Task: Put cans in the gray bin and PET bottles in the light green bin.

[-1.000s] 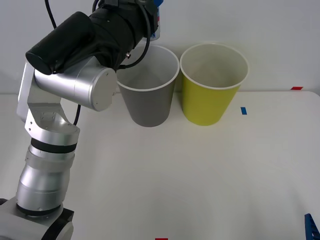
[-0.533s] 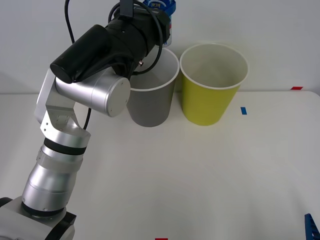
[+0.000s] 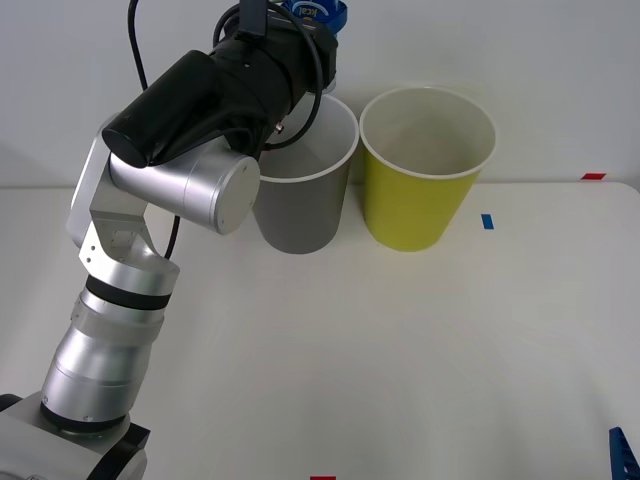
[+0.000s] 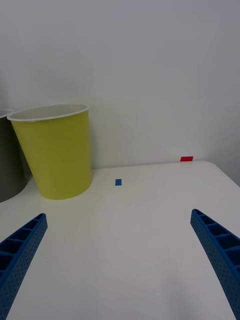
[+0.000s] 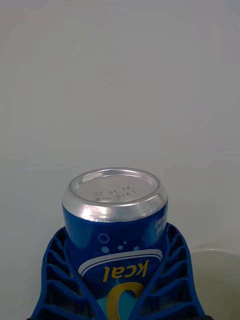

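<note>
Two bins are standing side by side at the far edge of the white table (image 3: 420, 360), rims nearly touching. Left arm is reaching up and forward from the near left; the left gripper (image 3: 318, 18) is hanging high above the gray bin (image 3: 300, 205), its blue ribbed fingers (image 5: 55, 270) pinching the can (image 5: 116, 225) from both sides. Can's printed side is facing the wrist camera with lettering upside down and one silver end pointing up. Can is sitting clear above the bin's white rim, not touching it.

Light green bin (image 3: 425, 170) is standing just right of the gray one, its mouth open and unobstructed. Small blue marker (image 3: 487, 221) is lying on the table right of it; red marker (image 3: 594, 176) is sitting at the far right edge.

Right gripper (image 4: 120, 260) is waiting low at the near right, fingers spread wide, with broad bare tabletop lying between it and the bins.
</note>
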You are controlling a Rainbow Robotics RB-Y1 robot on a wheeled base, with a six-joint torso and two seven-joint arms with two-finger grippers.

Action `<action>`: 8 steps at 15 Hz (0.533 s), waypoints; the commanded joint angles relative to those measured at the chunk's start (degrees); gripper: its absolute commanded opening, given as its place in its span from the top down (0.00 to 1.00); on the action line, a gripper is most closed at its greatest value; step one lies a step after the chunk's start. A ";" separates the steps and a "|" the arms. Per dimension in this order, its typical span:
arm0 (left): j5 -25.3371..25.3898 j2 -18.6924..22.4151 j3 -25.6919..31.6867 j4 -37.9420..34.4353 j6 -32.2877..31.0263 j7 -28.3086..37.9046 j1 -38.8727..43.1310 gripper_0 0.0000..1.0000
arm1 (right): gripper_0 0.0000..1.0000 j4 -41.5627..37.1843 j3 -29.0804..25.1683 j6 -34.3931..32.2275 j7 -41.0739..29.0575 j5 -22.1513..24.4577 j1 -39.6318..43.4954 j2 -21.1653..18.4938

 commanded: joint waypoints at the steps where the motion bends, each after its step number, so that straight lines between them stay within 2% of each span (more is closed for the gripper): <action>1: -2.70 -0.08 0.08 0.02 0.40 -0.36 0.00 1.00 | 0.00 0.00 0.00 0.00 0.00 0.00 0.00 0.00; 4: -3.49 -0.25 -0.01 0.02 0.40 -0.28 0.00 1.00 | 0.00 0.00 0.00 0.00 0.00 0.00 0.00 0.00; 5: -3.58 -0.25 0.08 0.02 0.40 -0.19 0.00 0.81 | 0.00 0.00 0.00 0.00 0.00 0.00 0.00 0.00; 6: -4.02 -0.25 0.08 0.11 0.40 -0.19 0.00 0.16 | 0.00 0.00 0.00 0.00 0.00 0.00 0.00 0.00; 7: -4.28 -0.25 0.16 0.11 0.40 -0.10 0.00 0.00 | 0.00 0.00 0.00 0.00 0.00 0.00 0.00 0.00; 8: -4.46 -0.25 0.16 0.11 0.40 -0.10 0.00 0.00 | 0.00 0.00 0.00 0.00 0.00 0.00 0.00 0.00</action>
